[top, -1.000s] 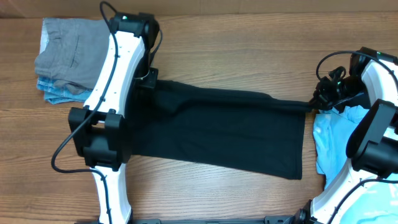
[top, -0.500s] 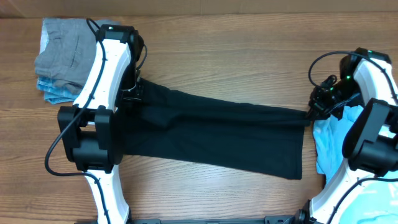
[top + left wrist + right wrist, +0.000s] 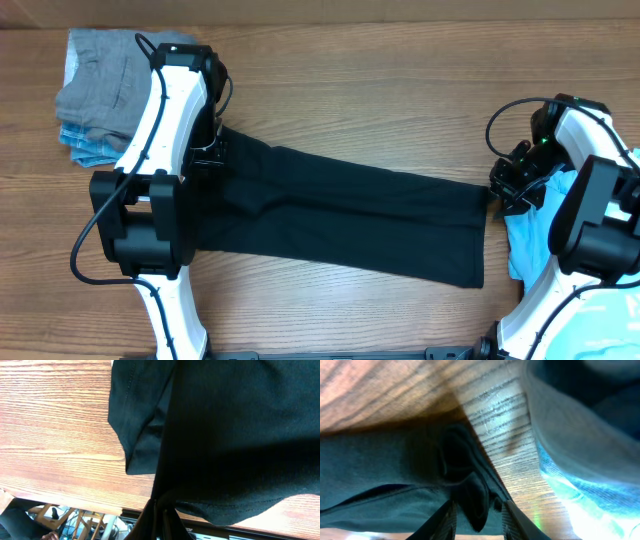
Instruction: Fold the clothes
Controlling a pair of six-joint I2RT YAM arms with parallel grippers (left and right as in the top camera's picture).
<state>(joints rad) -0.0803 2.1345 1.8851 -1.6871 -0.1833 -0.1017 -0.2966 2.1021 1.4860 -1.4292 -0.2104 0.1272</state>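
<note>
Your left fingers (image 3: 145, 527) clamp the far-left corner of the black shirt (image 3: 350, 215), which stretches rightward to your narrowly parted right fingers (image 3: 446, 521).

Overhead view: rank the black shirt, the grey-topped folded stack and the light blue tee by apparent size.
1. black shirt
2. grey-topped folded stack
3. light blue tee, though the right arm hides part of it, so second versus third is unsure.

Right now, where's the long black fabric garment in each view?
Overhead: long black fabric garment spread across centre.
Left wrist: garment fills top and right.
Right wrist: garment at lower left.
Shared landmark: wooden table under it in all three.
</note>
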